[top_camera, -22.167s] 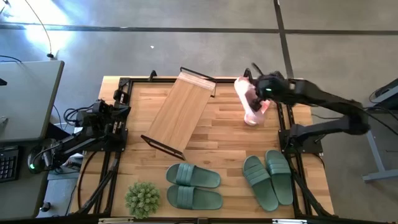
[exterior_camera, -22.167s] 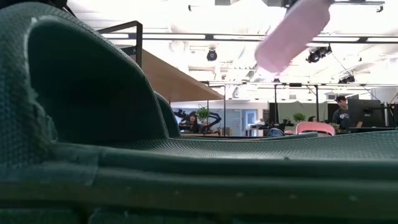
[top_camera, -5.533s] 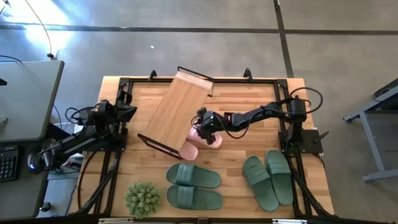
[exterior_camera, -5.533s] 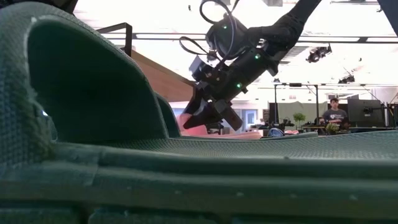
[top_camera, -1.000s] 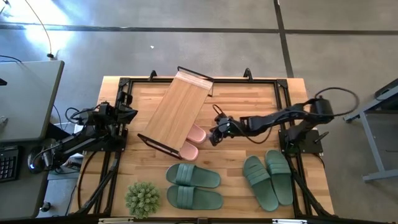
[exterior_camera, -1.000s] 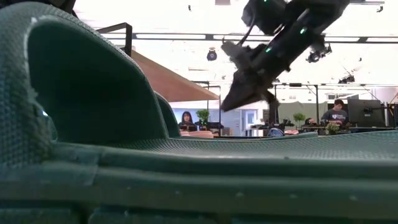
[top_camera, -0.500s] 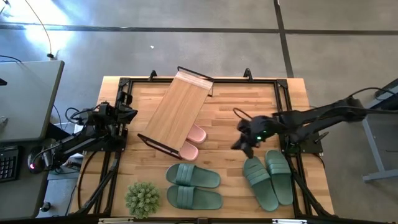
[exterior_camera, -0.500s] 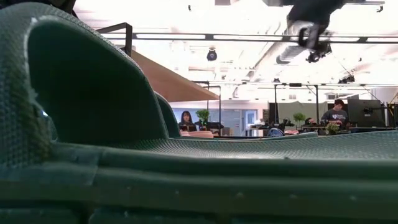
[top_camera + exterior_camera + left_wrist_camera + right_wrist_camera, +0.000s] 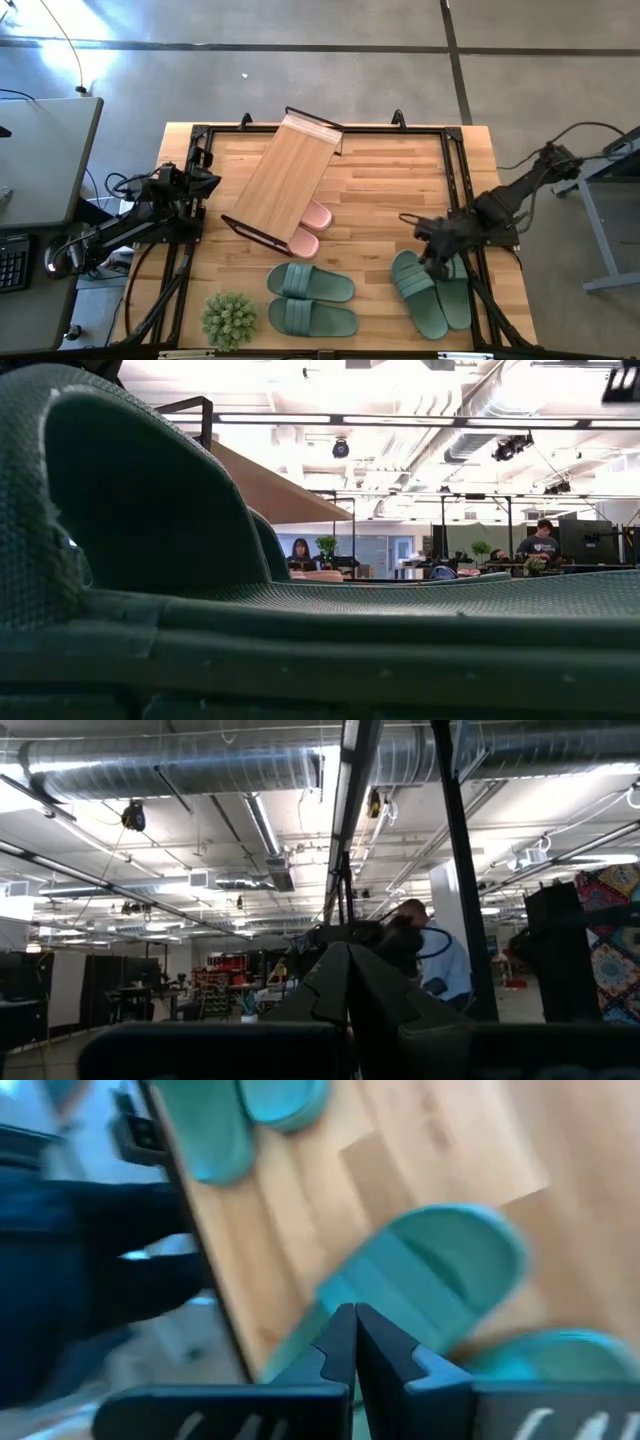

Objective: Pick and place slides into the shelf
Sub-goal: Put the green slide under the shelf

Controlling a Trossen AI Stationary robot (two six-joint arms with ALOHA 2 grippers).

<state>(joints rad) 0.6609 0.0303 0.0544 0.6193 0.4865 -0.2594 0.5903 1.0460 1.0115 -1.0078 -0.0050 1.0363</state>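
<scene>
On my far left the left gripper (image 9: 205, 178) waits at the table's left edge; its wrist view shows the fingers (image 9: 345, 982) pressed together, holding nothing. Next comes the shelf (image 9: 285, 176), a pale bamboo board on a thin black frame, lying with its long axis on a diagonal from the near left to the far right of the wooden table (image 9: 370, 180). Two pink slide heels (image 9: 312, 226) poke out from under its near right edge, pointing toward the right side, the rest hidden beneath the board. Nearer me I see a spiky green plant ball (image 9: 229, 318), then a sage-green pair (image 9: 311, 300) lying side by side with long axes across the table, wide straps toward the left ends. Further right, the second sage-green pair (image 9: 432, 293) runs roughly front to back, tilted slightly. My right gripper (image 9: 437, 257) hangs over that pair's far end, fingers (image 9: 352, 1342) closed on nothing.
</scene>
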